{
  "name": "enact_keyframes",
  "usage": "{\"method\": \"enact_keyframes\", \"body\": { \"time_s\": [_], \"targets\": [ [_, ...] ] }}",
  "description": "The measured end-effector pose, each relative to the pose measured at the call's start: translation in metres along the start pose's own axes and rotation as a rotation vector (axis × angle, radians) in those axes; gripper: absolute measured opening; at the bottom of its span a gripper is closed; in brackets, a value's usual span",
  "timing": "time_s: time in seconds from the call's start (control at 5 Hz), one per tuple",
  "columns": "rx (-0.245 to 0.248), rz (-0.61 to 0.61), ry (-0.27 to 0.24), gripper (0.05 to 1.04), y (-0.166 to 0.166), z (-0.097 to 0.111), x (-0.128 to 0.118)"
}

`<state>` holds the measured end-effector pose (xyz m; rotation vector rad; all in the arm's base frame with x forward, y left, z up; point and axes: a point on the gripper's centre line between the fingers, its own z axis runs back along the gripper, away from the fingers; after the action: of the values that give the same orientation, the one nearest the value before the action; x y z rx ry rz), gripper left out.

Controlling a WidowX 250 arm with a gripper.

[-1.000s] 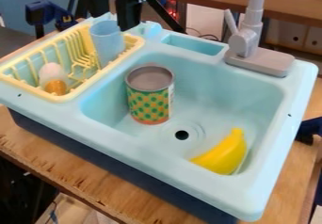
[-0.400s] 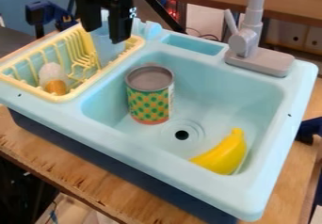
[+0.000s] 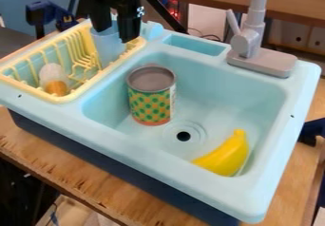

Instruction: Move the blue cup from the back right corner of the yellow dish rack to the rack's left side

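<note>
We see the black claw [image 3: 115,35] at the upper left, its fingers apart and pointing down, over the pale blue cup [image 3: 109,48]. The cup stands upright in the yellow dish rack [image 3: 77,97], directly below the claw, its top reaching between the fingers; we cannot tell whether they touch. The rack's rim runs close on the cup's right, and beyond it the sink basin [image 3: 215,87] holds a can [image 3: 151,97] and a banana [image 3: 225,155].
</note>
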<state>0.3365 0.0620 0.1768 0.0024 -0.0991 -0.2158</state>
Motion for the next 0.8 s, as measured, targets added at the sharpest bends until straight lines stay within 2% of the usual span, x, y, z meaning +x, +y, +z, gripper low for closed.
{"method": "enact_keyframes", "body": {
  "time_s": [0.2,0.4,0.6,0.8],
  "targets": [
    [-0.022,-0.003,-0.043,0.999,-0.001,-0.002,0.010],
    [-0.033,0.035,-0.032,0.949,0.007,-0.012,0.008],
    [-0.049,0.047,0.003,0.666,0.008,-0.024,0.003],
    [-0.061,0.049,0.002,0.370,0.007,-0.027,0.002]
  ]
}}
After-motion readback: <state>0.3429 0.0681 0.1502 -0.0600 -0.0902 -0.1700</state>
